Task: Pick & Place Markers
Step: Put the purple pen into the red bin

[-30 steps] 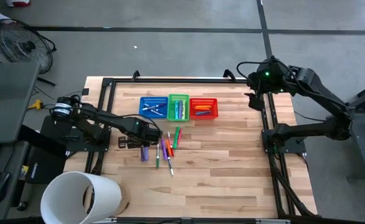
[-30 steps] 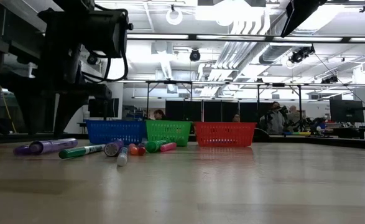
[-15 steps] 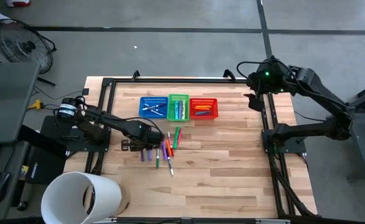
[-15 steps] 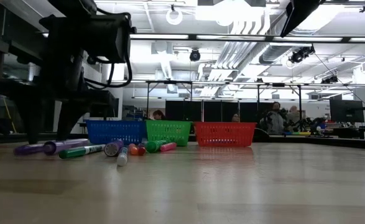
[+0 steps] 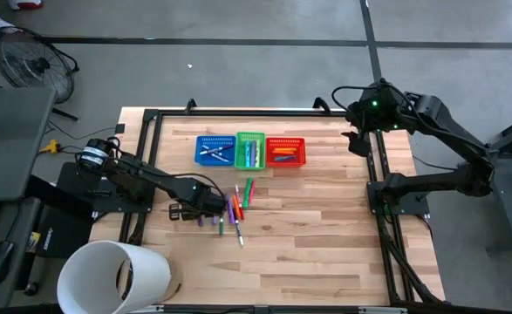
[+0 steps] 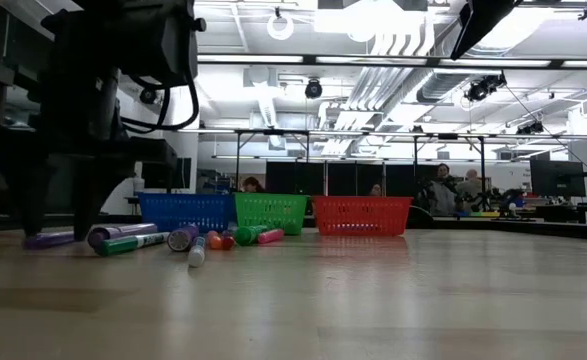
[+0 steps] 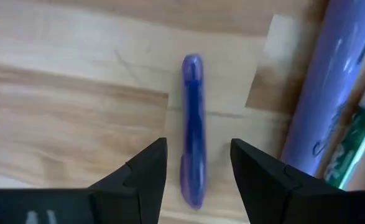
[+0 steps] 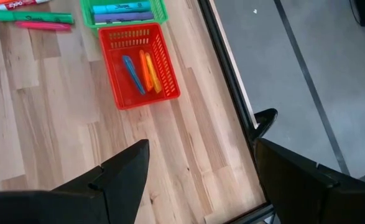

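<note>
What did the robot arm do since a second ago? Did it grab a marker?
The left gripper came down over the loose markers; its open fingers now sit either side of a purple marker, not yet closed on it. The right gripper stayed open above the table's far right corner, and the three baskets did not move.

Light wooden table [image 5: 325,235], blue basket [image 5: 214,150], green basket [image 5: 250,149], red basket [image 5: 285,151], loose markers [image 5: 235,208] scattered nearby
</note>
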You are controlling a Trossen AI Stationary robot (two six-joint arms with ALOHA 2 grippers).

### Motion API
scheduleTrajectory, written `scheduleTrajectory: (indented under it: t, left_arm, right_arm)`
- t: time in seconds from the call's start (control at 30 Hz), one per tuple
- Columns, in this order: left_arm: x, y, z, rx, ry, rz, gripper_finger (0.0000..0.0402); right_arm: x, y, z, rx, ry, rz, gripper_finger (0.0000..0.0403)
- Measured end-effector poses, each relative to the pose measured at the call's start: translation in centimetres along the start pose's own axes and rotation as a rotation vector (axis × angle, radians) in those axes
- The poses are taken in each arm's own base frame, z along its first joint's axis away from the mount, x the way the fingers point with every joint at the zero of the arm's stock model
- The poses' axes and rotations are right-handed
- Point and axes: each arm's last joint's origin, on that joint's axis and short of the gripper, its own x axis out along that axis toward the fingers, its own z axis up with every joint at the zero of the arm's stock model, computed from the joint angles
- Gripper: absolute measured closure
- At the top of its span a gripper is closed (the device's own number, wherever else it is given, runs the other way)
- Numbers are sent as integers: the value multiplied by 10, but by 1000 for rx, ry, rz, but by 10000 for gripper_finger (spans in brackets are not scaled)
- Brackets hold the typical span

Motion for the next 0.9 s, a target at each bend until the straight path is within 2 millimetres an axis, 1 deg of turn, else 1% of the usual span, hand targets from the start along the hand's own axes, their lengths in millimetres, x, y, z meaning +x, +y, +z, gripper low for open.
scheduleTrajectory:
  t: [0.2, 0.47, 0.73, 0.8, 0.9]
  left_arm:
    - [1, 0, 0, -3, -6, -9, 229]
    - [10, 5, 2, -27, 16, -14, 229]
    - [11, 6, 3, -23, 14, -8, 230]
    - [12, 6, 3, -22, 7, -5, 235]
    - [17, 5, 3, -22, -1, 13, 253]
  right_arm:
    - [0, 0, 0, 3, 1, 0, 123]
    - [0, 0, 0, 5, 1, 0, 123]
    - [0, 0, 0, 7, 1, 0, 123]
    - [0, 0, 0, 7, 1, 0, 123]
    - [0, 0, 0, 8, 1, 0, 123]
